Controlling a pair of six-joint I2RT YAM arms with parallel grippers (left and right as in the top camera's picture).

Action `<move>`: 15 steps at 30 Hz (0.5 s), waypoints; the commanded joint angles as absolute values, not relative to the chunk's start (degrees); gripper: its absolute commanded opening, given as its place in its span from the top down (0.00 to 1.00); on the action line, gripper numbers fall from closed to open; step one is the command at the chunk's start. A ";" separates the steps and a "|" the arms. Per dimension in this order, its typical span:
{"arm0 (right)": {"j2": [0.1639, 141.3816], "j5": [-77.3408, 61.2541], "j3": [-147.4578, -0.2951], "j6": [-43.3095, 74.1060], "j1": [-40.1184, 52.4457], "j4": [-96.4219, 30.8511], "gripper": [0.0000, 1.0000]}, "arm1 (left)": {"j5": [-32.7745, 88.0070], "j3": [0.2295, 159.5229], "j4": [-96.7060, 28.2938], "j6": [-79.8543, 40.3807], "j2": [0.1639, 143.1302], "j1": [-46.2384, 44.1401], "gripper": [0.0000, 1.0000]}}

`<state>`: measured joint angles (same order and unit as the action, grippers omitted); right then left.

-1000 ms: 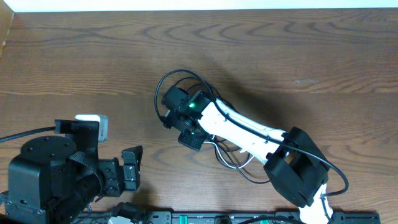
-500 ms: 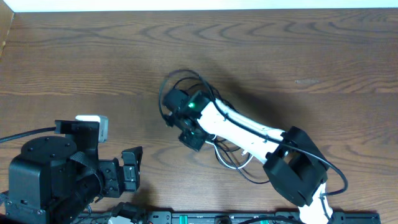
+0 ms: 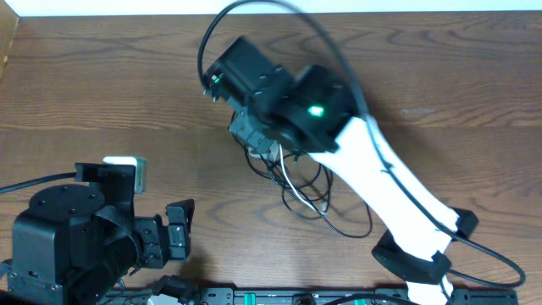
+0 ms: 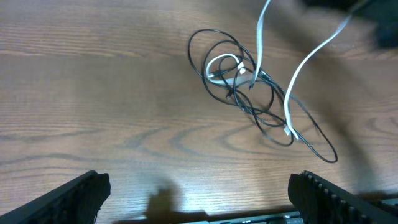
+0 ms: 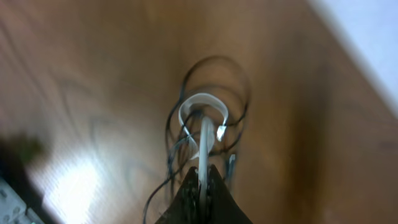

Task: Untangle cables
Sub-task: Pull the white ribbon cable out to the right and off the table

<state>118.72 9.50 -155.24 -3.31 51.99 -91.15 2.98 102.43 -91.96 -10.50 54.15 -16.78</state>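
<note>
White cord (image 5: 204,142) now lifted, pinched by right gripper (image 5: 200,179); left gripper (image 4: 199,183) agape, unmoved.

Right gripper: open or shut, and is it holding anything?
Shut on the white cord. In the right wrist view the right gripper has its fingers pressed together with the cord pinched between them.

Thin white cord (image 4: 258,37) rises from looped black cord (image 4: 239,99) (the two tangled together) lying on the table (image 4: 93,93).
</note>
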 commanded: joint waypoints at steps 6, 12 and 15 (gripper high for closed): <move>112.62 14.92 -173.23 -2.94 51.33 -87.79 0.99 | 2.31 102.56 -92.09 -9.93 54.33 -16.91 0.02; 105.93 23.18 -173.73 -4.84 51.29 -82.59 0.99 | 2.33 102.56 -92.12 -9.96 54.33 -16.91 0.02; 103.96 30.70 -173.73 -6.09 50.74 -82.59 0.99 | 2.33 102.56 -92.12 -9.96 54.33 -16.91 0.02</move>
